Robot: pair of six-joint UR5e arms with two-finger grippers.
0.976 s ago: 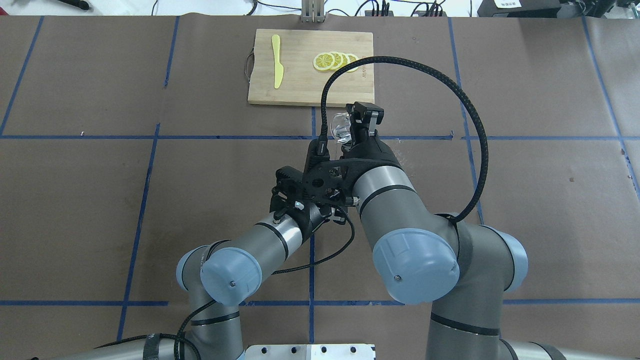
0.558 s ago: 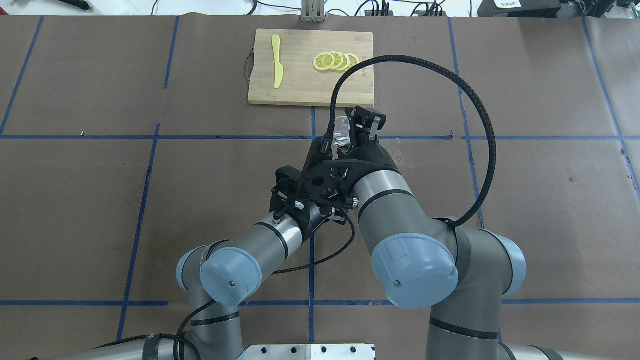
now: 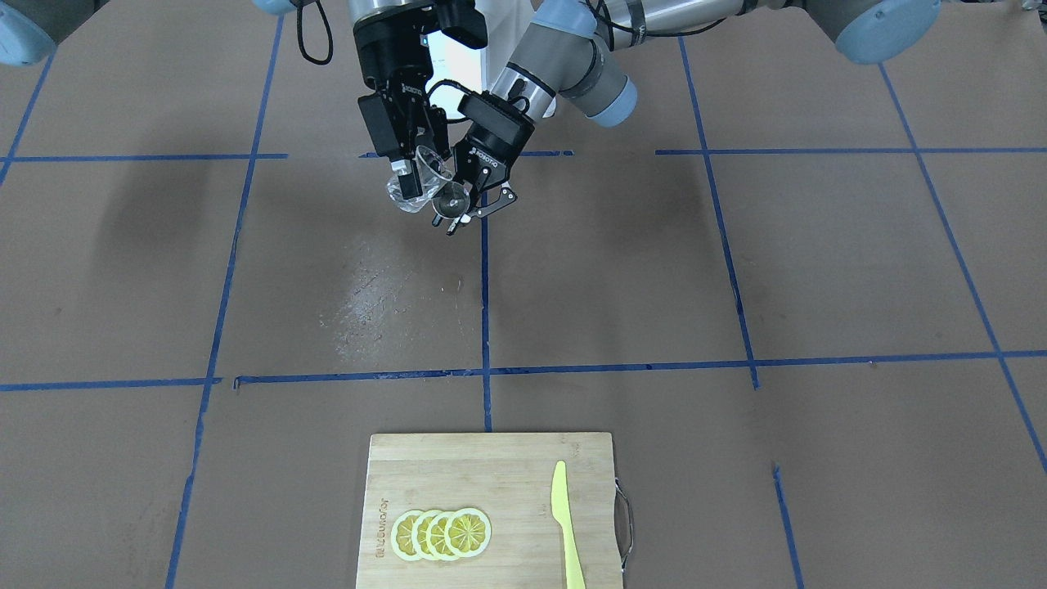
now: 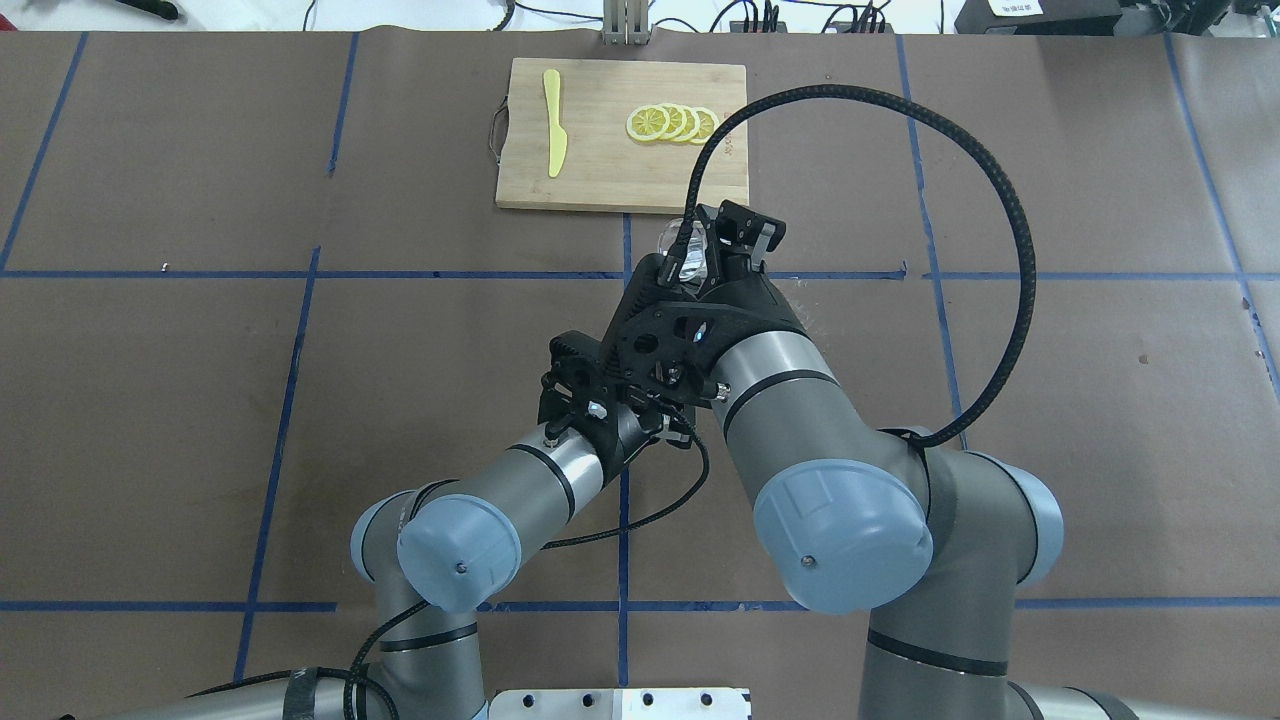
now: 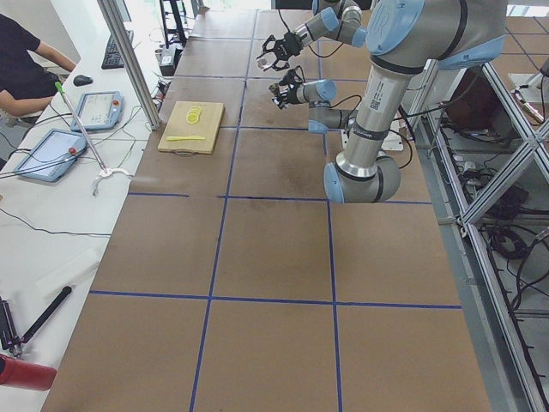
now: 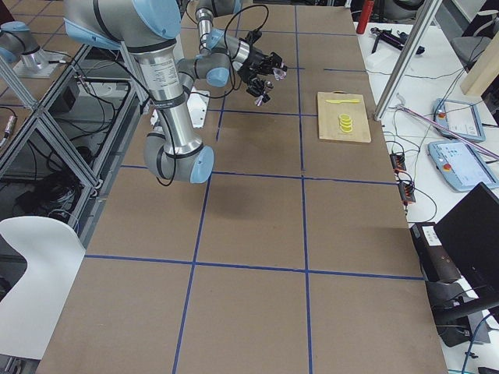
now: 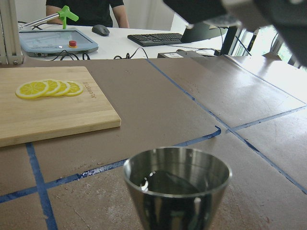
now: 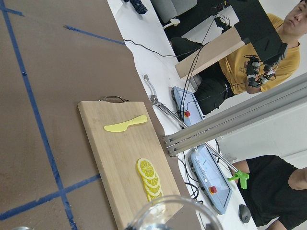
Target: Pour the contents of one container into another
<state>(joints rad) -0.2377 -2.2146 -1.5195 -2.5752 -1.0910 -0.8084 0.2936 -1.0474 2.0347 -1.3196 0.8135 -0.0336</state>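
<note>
My right gripper is shut on a clear plastic cup, held tilted in the air with its mouth toward a small metal cup. My left gripper is shut on that metal cup just beside and below the clear one. In the overhead view the clear cup shows ahead of the right gripper, and the right wrist hides the left gripper. The left wrist view has the metal cup upright, its inside dark and shiny. Only the rim of the clear cup shows in the right wrist view.
A wooden cutting board lies at the far middle of the table, carrying several lemon slices and a yellow plastic knife. The right arm's black cable loops out to the right. Brown paper with blue tape lines covers the table.
The right wrist has turned, tipping the clear cup back toward upright, and its cable loop has swung out to the right. The left arm with the metal cup has stayed put.
</note>
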